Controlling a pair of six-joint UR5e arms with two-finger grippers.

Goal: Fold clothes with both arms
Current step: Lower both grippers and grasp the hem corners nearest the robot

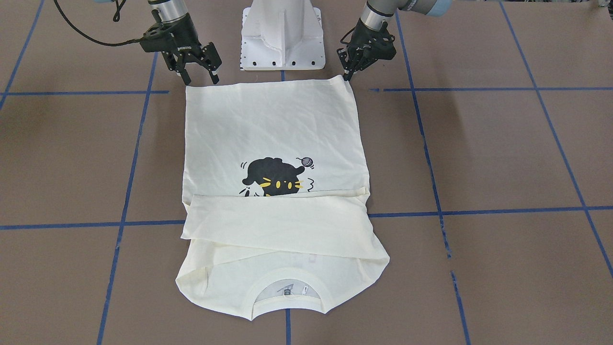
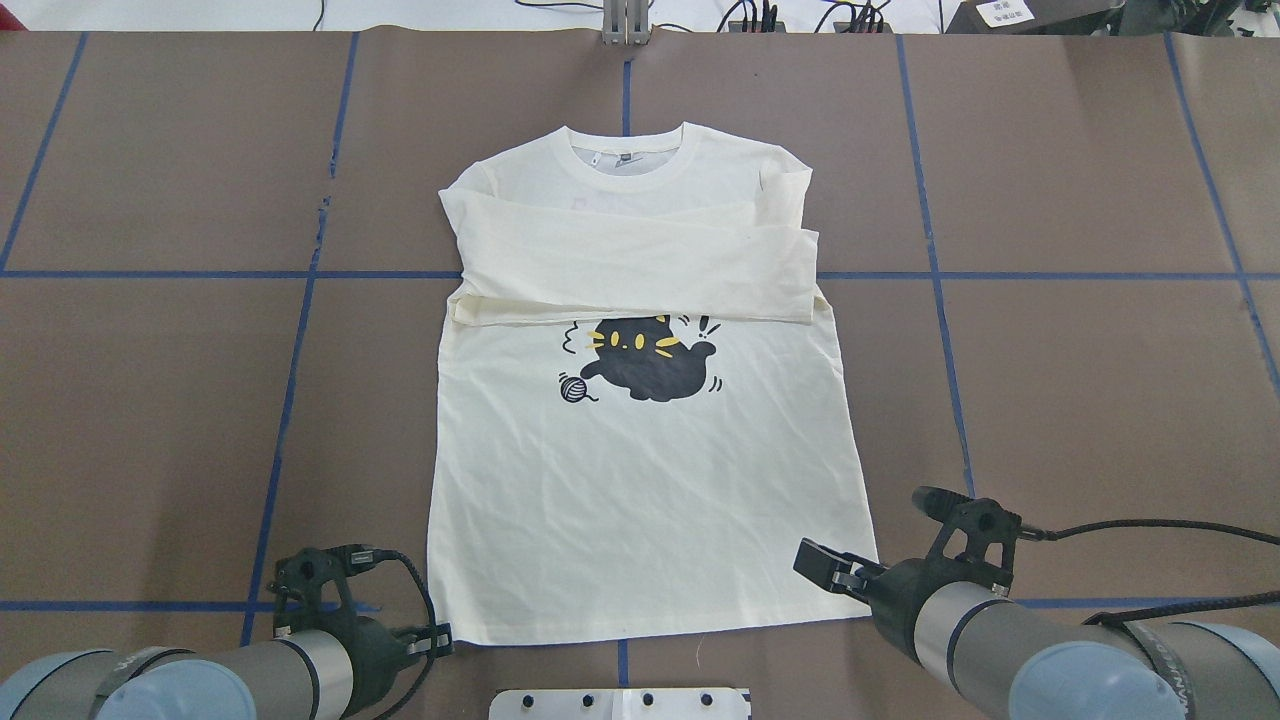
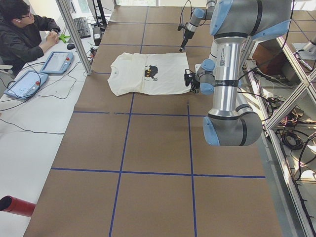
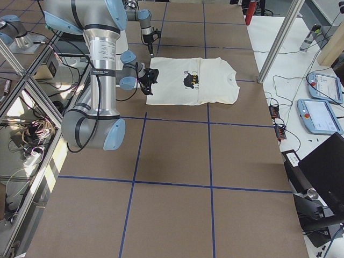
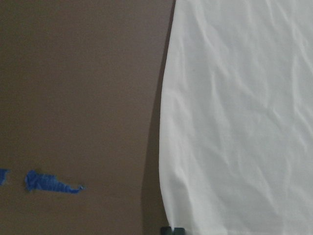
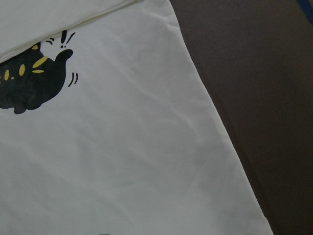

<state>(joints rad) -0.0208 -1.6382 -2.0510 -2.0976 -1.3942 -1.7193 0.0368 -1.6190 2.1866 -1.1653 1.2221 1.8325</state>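
You're in a robotics lab: a brown surface (image 3: 158,148) gridded with blue tape (image 3: 123,143), two arms (image 3: 229,74) on a white pedestal (image 1: 282,33), and at upper left a desk (image 3: 29,118) with teach pendants (image 3: 58,61), keyboard (image 3: 81,27), cables (image 3: 29,106) and a seated person (image 3: 22,34).

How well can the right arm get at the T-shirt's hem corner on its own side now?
Probably yes, easily: the right gripper hangs open just beside that hem corner of the T-shirt, and only bare table lies between them. Nothing seems to block it.
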